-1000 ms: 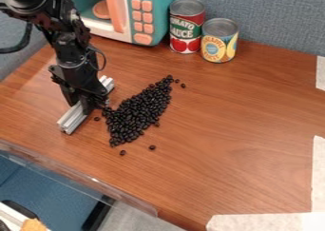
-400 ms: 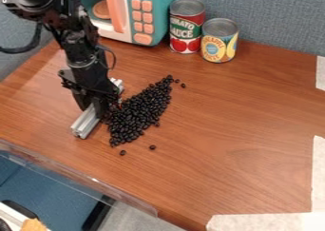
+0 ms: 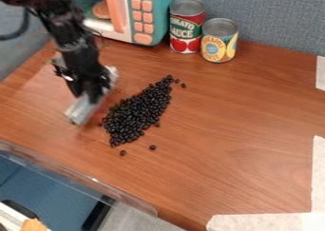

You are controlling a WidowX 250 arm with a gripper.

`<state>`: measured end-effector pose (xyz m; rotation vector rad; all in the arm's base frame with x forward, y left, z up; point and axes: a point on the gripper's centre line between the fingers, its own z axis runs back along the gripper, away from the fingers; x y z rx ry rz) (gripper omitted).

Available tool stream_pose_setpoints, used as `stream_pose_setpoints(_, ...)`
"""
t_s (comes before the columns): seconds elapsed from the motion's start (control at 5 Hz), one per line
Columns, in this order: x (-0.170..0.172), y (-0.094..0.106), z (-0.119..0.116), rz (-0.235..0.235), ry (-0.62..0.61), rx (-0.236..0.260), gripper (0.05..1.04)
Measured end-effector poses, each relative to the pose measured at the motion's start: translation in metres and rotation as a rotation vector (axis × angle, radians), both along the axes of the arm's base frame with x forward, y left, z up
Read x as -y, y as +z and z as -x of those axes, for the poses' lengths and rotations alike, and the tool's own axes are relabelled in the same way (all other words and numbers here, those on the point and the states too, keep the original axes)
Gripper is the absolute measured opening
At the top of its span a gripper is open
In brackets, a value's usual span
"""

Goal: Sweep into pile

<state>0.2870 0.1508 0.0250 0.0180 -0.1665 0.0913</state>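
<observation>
Tool point(image 3: 92, 98) and bar point(image 3: 81, 112) moved back from beans point(image 3: 136, 113), cans point(image 3: 186, 29) beside toy microwave point(image 3: 155, 14)

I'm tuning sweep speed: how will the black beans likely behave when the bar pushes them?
The beans would probably shift as a loose heap, not one block, being many small separate pieces. Their rounded shapes suggest some may roll, and the strays lying apart hint that a hard push could scatter more.
</observation>
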Motion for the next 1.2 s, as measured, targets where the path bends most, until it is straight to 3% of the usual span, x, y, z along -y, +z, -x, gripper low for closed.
stream_pose_setpoints(0.2,-0.023,0.011,-0.005,-0.014,0.010,0.022,0.360)
stream_pose_setpoints(0.6,-0.048,-0.020,-0.012,-0.011,-0.014,-0.055,0.360)
stream_pose_setpoints(0.8,-0.053,-0.020,-0.013,-0.031,-0.040,-0.077,0.422)
stream_pose_setpoints(1.0,-0.050,-0.020,-0.009,-0.014,-0.034,-0.113,0.736)
stream_pose_setpoints(1.2,-0.050,0.008,-0.007,-0.028,-0.011,-0.096,0.989)
